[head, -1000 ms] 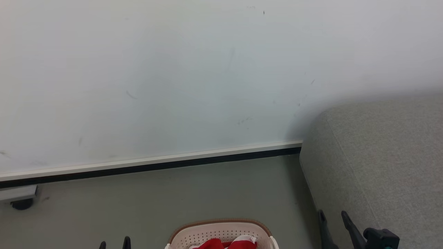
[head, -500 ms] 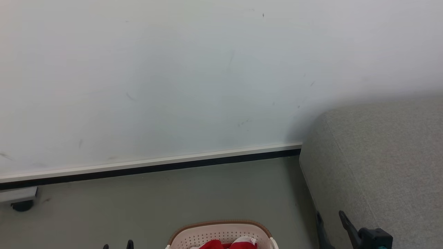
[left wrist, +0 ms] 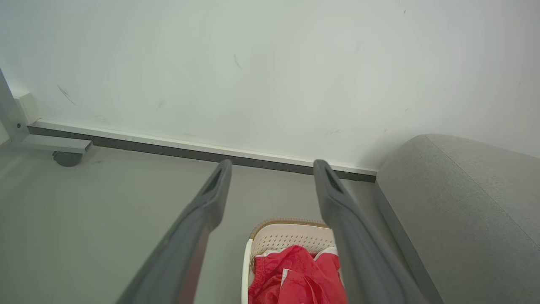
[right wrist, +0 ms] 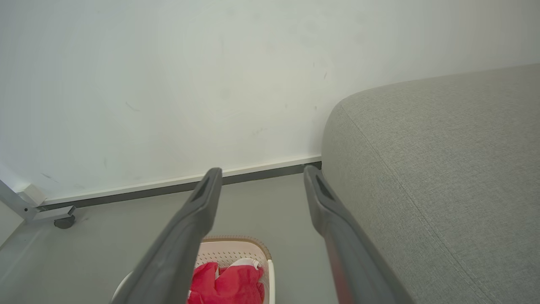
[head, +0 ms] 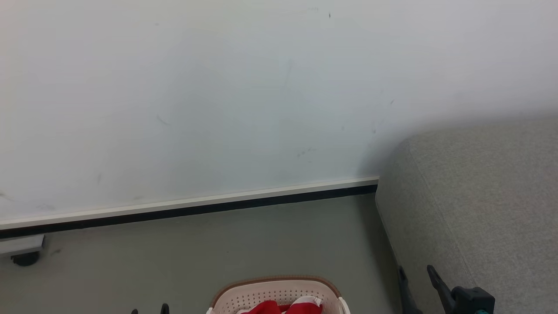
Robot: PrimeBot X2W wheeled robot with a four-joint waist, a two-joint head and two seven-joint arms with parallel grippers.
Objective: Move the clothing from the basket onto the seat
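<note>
The cream basket with a brown rim stands on the floor at the bottom middle of the head view, its near part cut off. Red clothing with white trim lies bunched inside it; the same clothing shows in both wrist views. The grey seat rises to the right of the basket. My left gripper shows just its fingertips left of the basket, open and empty. My right gripper stands open and empty between basket and seat, close to the seat's side. Both hang above floor level, short of the basket.
A pale wall with a white and black baseboard runs behind the basket. A grey frame foot on a castor sits at the far left by the wall. Bare grey floor lies between basket and wall.
The left fingertips have sunk slightly toward the bottom edge of the head view. The right gripper has hardly moved. The picture itself wobbles slightly.
</note>
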